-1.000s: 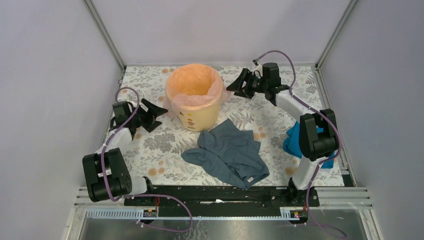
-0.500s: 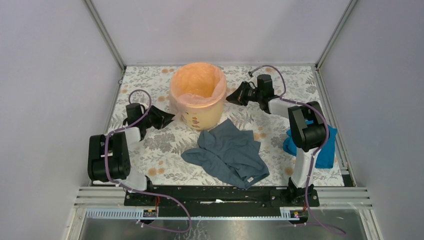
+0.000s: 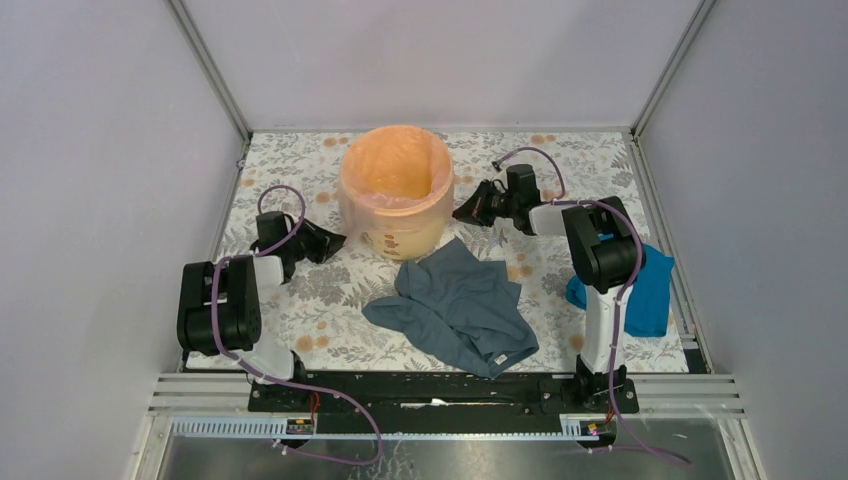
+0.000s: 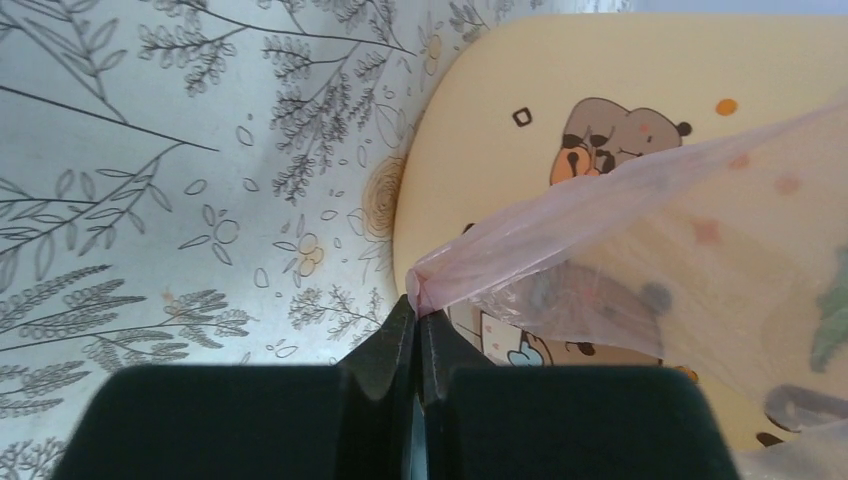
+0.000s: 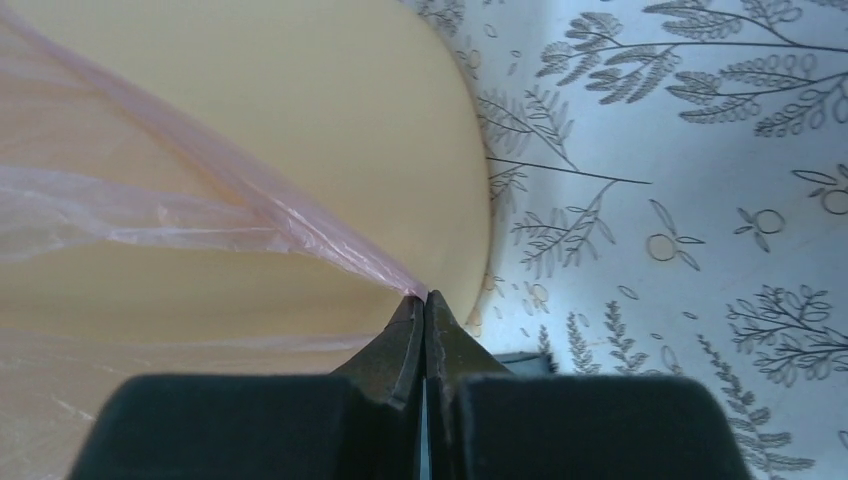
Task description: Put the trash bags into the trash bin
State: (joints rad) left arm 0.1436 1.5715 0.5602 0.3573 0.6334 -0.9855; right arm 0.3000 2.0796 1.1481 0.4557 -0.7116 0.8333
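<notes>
The yellow-orange trash bin (image 3: 400, 225) stands at the back middle of the floral table. The pale-pink trash bag (image 3: 352, 205) lines it and folds over its rim. My left gripper (image 3: 340, 240) sits low at the bin's left side, shut on a pulled-out corner of the trash bag (image 4: 620, 230), with its tips (image 4: 418, 305) close to the bin wall (image 4: 500, 150). My right gripper (image 3: 460, 213) is low at the bin's right side. It (image 5: 424, 298) is shut on a stretched edge of the trash bag (image 5: 200, 200) beside the bin wall (image 5: 350, 100).
A grey-blue garment (image 3: 455, 305) lies crumpled in front of the bin, between the two arms. A bright blue folded cloth (image 3: 645, 290) lies behind the right arm near the right wall. Enclosure walls surround the table on three sides.
Both grippers have closed on the bag's edges and dropped lower beside the bin. The arms have stayed out at the bin, and the bin has shifted slightly right.
</notes>
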